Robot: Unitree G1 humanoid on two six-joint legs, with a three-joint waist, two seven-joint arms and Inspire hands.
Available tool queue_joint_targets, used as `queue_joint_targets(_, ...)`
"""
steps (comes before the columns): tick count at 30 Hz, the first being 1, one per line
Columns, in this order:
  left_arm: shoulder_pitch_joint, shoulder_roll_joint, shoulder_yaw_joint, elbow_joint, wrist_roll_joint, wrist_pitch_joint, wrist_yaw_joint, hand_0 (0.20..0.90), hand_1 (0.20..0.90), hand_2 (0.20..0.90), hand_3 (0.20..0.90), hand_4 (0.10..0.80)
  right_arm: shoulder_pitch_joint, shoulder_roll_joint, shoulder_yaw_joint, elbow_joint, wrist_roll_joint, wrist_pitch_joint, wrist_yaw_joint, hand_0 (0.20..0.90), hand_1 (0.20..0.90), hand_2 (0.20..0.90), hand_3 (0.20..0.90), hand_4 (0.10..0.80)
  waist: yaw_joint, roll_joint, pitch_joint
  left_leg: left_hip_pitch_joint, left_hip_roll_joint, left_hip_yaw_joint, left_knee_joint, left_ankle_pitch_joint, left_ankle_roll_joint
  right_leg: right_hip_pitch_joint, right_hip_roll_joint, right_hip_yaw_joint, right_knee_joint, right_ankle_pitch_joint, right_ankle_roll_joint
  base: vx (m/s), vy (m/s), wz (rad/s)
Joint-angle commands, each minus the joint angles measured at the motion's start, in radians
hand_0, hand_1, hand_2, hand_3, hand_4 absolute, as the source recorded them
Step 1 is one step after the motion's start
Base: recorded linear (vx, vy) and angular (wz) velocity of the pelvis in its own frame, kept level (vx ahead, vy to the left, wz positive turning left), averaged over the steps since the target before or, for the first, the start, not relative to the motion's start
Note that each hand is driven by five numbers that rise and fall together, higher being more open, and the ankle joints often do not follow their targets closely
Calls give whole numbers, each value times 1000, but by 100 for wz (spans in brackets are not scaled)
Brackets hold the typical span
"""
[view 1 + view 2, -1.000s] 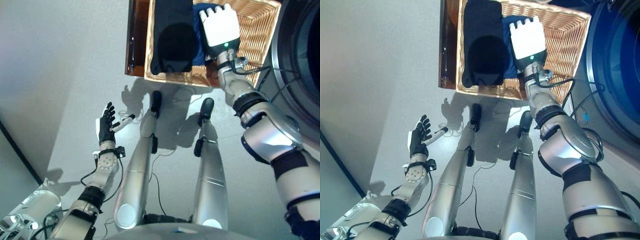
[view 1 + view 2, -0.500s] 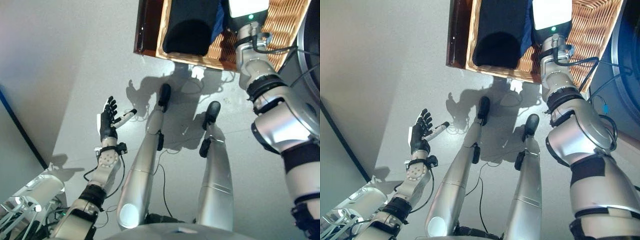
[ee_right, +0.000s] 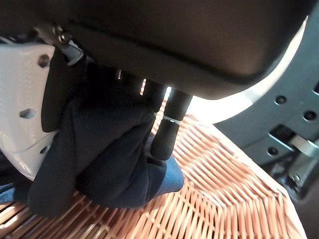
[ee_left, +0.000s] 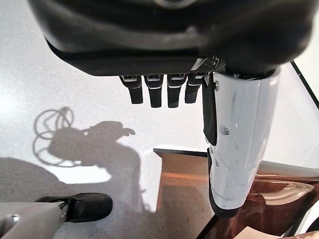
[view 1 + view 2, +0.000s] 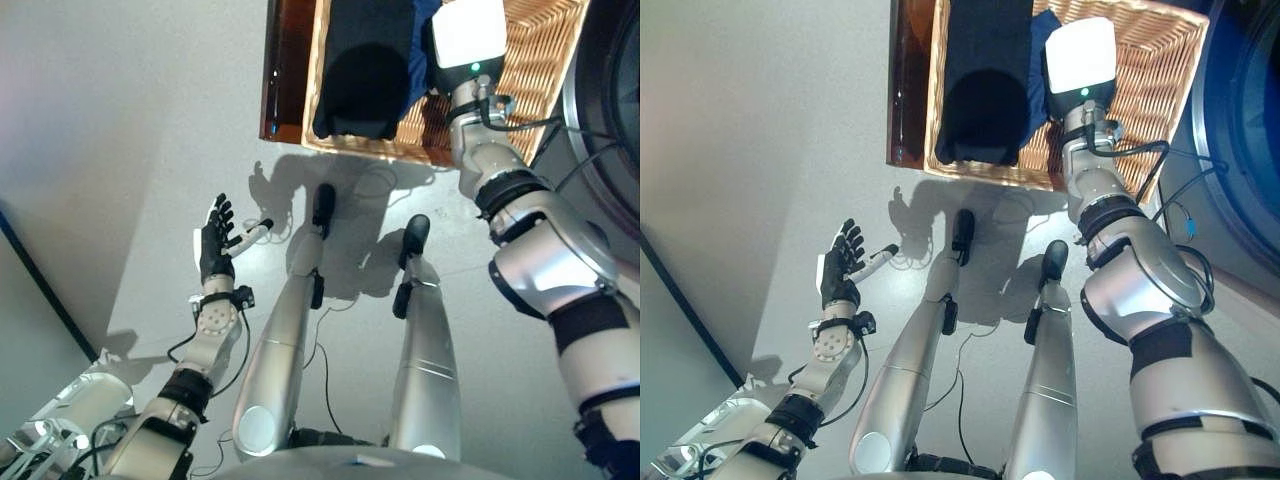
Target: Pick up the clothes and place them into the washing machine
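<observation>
So far only the first step looks to be under way: the right hand (image 5: 1079, 55) is down inside the wicker basket (image 5: 1160, 75), and its wrist view shows the fingers (image 3: 167, 132) and white-covered thumb curled round a bunch of dark navy cloth (image 3: 107, 164), with a bit of blue showing underneath. The bunch sits low against the weave, so I judge the grip made but the lift barely begun, if at all. A larger black garment (image 5: 985, 80) lies folded in the left part of the basket, untouched, so at least that piece is left as well. Nothing can be seen to have reached the washing machine (image 5: 605, 110), whose round dark door rim stands just right of the basket; whether the door is open cannot be told. The left hand (image 5: 213, 250) hovers over bare grey floor (image 5: 130, 150), well to the near left, fingers spread and holding nothing. As for room, the basket's right wall stands between the held cloth and the drum, so the bunch probably has to rise clear of that rim before swinging right. A dark brown stand (image 5: 283, 70) hugs the basket's left edge, away from that path. The floor nearer the robot is open.
</observation>
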Motion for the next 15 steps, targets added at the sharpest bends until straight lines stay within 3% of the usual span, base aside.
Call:
queue_joint_targets(1, 42, 35, 29, 33, 4, -45, 39, 900, 900, 900, 900, 800, -10, -52, -48, -77, 86, -5, -62, 200, 200, 200, 200, 300, 9, -4, 2, -39, 3, 50, -9, -21, -51, 44, -18, 7, -131, 79, -17, 26, -15, -6)
queue_joint_targets(7, 43, 17, 36, 111, 5, -28, 45, 900, 900, 900, 900, 800, 80, -31, -186, -244, 251, -75, -116, 200, 200, 200, 200, 300, -16, -25, 2, 33, 10, 64, -17, -28, -49, 112, -13, 11, -138, 74, -19, 20, -14, -7)
queue_joint_targets(15, 62, 5, 53, 158, 30, -8, 43, 900, 900, 900, 900, 800, 218, -27, -282, -448, 311, -131, -123, 200, 200, 200, 200, 300, -43, -39, 2, 111, 21, 78, -24, -42, -45, 193, -12, 15, -164, 74, -19, 31, -17, -9)
